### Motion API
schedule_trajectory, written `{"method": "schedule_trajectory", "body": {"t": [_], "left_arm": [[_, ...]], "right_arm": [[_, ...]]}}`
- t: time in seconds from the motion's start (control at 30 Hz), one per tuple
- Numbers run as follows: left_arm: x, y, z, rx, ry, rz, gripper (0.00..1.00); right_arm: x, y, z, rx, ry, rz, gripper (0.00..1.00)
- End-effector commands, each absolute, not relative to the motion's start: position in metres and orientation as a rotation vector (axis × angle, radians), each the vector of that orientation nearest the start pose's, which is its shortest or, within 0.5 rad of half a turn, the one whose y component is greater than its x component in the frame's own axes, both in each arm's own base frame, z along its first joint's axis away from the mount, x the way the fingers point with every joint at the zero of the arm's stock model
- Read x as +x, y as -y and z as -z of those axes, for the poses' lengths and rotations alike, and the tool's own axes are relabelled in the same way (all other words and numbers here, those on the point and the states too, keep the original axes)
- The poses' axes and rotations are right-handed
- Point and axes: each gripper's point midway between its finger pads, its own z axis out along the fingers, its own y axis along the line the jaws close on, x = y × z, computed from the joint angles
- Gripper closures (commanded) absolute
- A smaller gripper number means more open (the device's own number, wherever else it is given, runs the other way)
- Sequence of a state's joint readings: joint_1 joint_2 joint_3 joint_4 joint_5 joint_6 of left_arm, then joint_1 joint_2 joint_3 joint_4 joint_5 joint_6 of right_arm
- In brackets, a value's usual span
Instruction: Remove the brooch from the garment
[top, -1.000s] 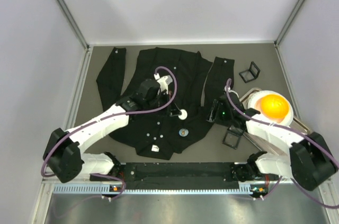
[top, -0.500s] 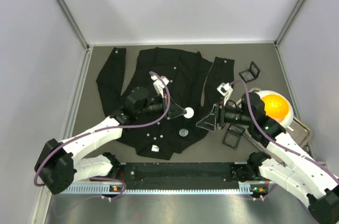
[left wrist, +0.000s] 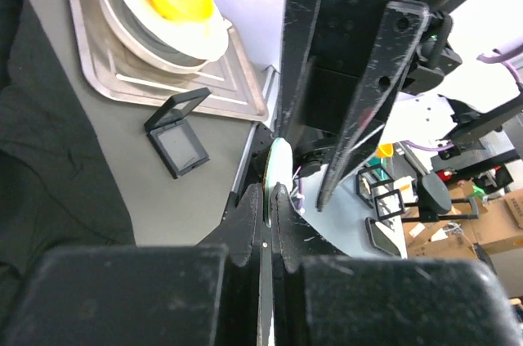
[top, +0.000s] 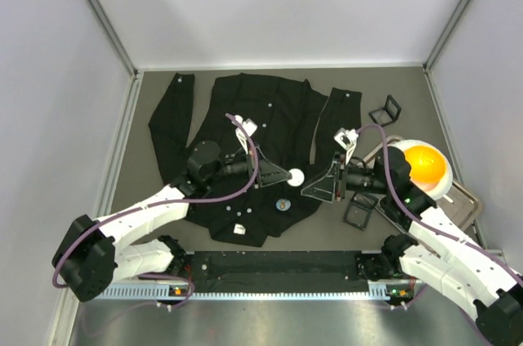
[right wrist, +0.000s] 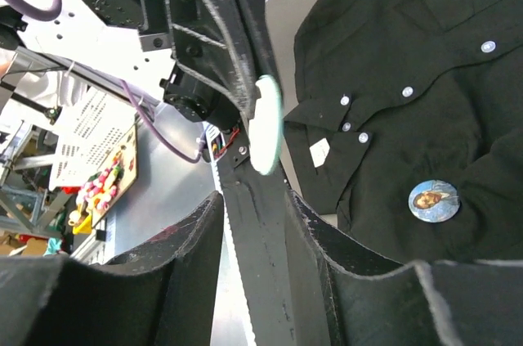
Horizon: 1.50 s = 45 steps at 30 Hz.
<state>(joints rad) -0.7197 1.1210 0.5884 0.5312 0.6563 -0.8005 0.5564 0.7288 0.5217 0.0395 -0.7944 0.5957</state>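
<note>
Portrait brooch (top: pixel 283 204) sits pinned on the black shirt (top: pixel 261 109) just below frame centre, nearest the arm bases. Just beyond it, the left gripper (top: pixel 286 174) is clamped edge-on around a pale round badge (top: pixel 296 175), now carried slightly right and clear of the cloth. The right gripper (top: pixel 317 184), pointing down at the table a second ago, has swung level to face it, jaws wide and empty. This looks like a handover, with one pin still on the shirt.
</note>
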Motion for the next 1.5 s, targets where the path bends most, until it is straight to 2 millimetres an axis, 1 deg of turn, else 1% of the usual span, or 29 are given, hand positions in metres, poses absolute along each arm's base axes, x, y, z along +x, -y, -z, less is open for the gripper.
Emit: {"method": "schedule_trajectory", "body": {"t": [0.0, 0.17, 0.3, 0.43, 0.77, 1.2, 1.3, 1.47], "left_arm": [[0.160, 0.323, -0.278, 0.578, -1.632, 1.718, 1.00], [0.159, 0.323, -0.275, 0.584, -1.644, 1.716, 1.00], [0.159, 0.323, -0.275, 0.585, -1.650, 1.710, 1.00], [0.161, 0.323, -0.278, 0.584, -1.643, 1.705, 1.00], [0.163, 0.324, -0.275, 0.585, -1.660, 1.689, 1.00], [0.164, 0.323, -0.281, 0.595, -1.643, 1.666, 1.00], [0.165, 0.322, -0.282, 0.600, -1.637, 1.650, 1.00], [0.164, 0.322, -0.282, 0.618, -1.640, 1.642, 1.00]], "right_arm": [[0.140, -0.256, -0.255, -0.619, -1.751, -1.505, 0.64], [0.145, -0.259, -0.266, -0.593, -1.699, -1.521, 0.67], [0.148, -0.261, -0.272, -0.584, -1.694, -1.527, 0.67], [0.151, -0.264, -0.269, -0.585, -1.704, -1.539, 0.70], [0.154, -0.265, -0.266, -0.567, -1.710, -1.531, 0.73], [0.161, -0.269, -0.260, -0.524, -1.753, -1.510, 0.87], [0.162, -0.271, -0.257, -0.513, -1.774, -1.502, 0.90], [0.164, -0.275, -0.247, -0.493, -1.822, -1.493, 0.92]]}}
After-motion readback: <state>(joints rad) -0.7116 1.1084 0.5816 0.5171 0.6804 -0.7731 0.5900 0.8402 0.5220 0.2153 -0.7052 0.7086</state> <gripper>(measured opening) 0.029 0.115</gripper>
